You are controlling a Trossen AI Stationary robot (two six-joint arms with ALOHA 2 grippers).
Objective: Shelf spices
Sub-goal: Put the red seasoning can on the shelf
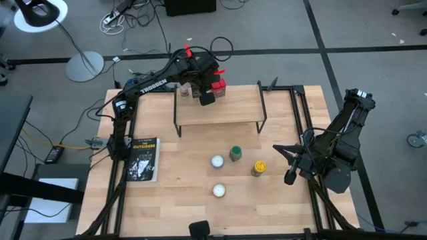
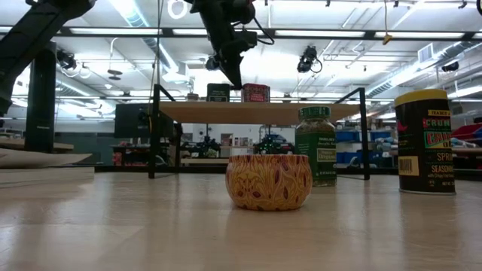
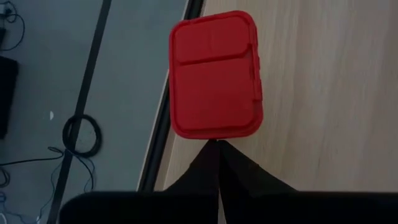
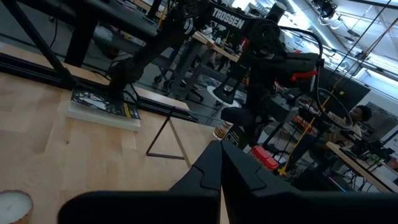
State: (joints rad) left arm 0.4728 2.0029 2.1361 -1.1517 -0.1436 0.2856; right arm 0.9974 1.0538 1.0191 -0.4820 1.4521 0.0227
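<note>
While the left gripper (image 1: 207, 98) hangs over the back of the shelf (image 1: 233, 113), fingers clenched on nothing, the red box (image 1: 219, 87) sits just beside it on the plank, with the tan jar (image 1: 185, 90) at the arm's other side. Down on the table, the green-lidded jar (image 1: 235, 154) and yellow-lidded jar (image 1: 259, 167) stand near two white round objects (image 1: 217, 161), a book (image 1: 143, 159) off to the left. Over on the right, the right gripper (image 1: 290, 177) waits, pinched shut too.

Low view now: the dark square tin (image 2: 218, 92) shows beside the red box (image 2: 256, 92) on the shelf (image 2: 256, 112), hidden from above by the arm.

Left wrist: closed fingertips (image 3: 219, 149) right at the red lid's edge (image 3: 216, 74); whether they touch, I can't tell.

Right wrist: shut fingers (image 4: 221, 155), the other arm beyond.
</note>
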